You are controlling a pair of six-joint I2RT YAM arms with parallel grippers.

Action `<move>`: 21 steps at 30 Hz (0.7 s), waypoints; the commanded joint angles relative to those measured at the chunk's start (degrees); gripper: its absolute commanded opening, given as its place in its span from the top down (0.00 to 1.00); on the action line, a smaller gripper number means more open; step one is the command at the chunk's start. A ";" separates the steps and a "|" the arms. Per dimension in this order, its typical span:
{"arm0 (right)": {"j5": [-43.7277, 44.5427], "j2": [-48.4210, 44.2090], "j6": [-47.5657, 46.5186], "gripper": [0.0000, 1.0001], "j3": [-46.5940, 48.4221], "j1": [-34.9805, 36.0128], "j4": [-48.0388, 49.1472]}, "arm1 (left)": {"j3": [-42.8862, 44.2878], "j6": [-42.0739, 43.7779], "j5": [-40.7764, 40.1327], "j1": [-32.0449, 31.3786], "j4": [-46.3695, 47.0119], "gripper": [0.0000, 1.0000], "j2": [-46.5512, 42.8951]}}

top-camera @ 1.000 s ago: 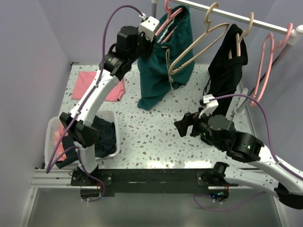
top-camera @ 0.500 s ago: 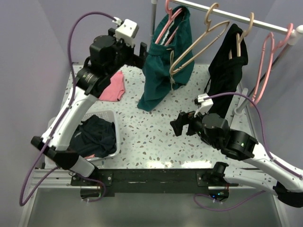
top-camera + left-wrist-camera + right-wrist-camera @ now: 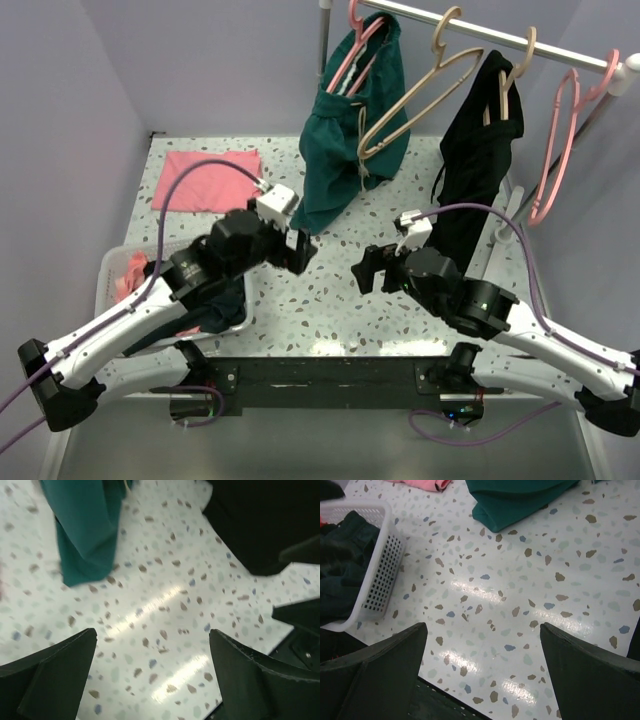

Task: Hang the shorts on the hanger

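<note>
Two arms lie low over the near half of the table [image 3: 330, 310], each reaching in from its own near corner so that they lean toward each other. The left arm stretches across the white laundry basket [image 3: 108, 272] that sits at the near-left edge, heaped with dark clothes [image 3: 215, 300]. The left tool [image 3: 300, 252] is just past the basket's inner wall, its fingers [image 3: 55, 665] spread wide apart with nothing between them. The right arm runs up from the near-right corner, and the right tool [image 3: 362, 272] points leftward, likewise spread wide and empty. A short gap of bare speckled table separates the two tools.

Beyond them the middle of the table is open up to the shorts [image 3: 350, 140]. These hang on the salmon-pink hanger [image 3: 352, 45] from the rail [image 3: 520, 40] at the far side, and their lower end seems to reach the table.

In the right wrist view the basket [image 3: 380, 575] stands to the left and the teal hem [image 3: 520, 500] lies ahead. To the far left a flat pink cloth [image 3: 205, 180] lies near the wall. To the right of the shorts hang a tan hanger [image 3: 420, 100] and a black garment [image 3: 480, 150], which drops close behind the right arm's wrist. Walls close in the left and far edges
</note>
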 commanded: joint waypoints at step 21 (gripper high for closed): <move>2.72 5.13 6.59 0.01 -8.50 0.26 8.06 | -25.87 -19.30 -3.59 -8.11 14.51 0.00 -10.47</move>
